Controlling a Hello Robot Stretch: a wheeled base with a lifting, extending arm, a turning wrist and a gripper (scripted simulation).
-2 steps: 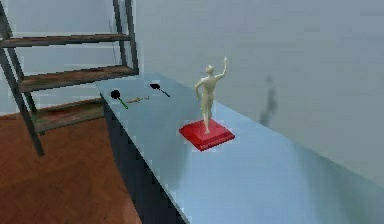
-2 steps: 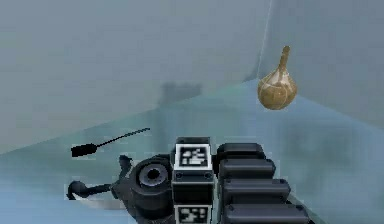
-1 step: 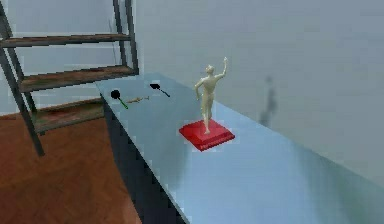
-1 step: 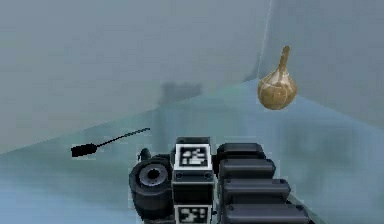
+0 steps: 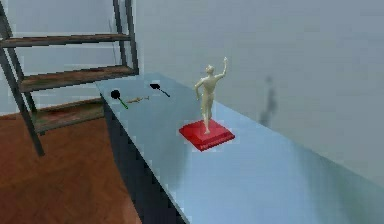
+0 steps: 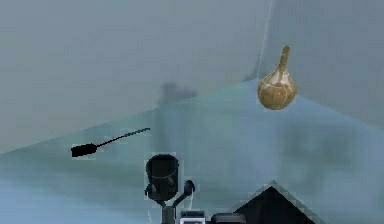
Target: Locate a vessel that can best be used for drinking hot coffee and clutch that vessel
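Smooth glossy countertop (image 5: 262, 182); wooden shelves (image 5: 75, 77); matt statue (image 5: 208, 95)

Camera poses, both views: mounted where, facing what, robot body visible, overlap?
Forward view: on the robot, facing ahead and down at a long pale blue-grey counter with a cream figurine on a red base.
Arm side view: on the robot's body, facing sideways across the counter; end effector at bottom, by a dark cup-shaped thing.
Shared: probably that counter.

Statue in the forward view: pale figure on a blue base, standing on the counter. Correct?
Not quite. The forward view shows the statue on a red base, not a blue one. The rest holds: a pale figure, standing on the counter.
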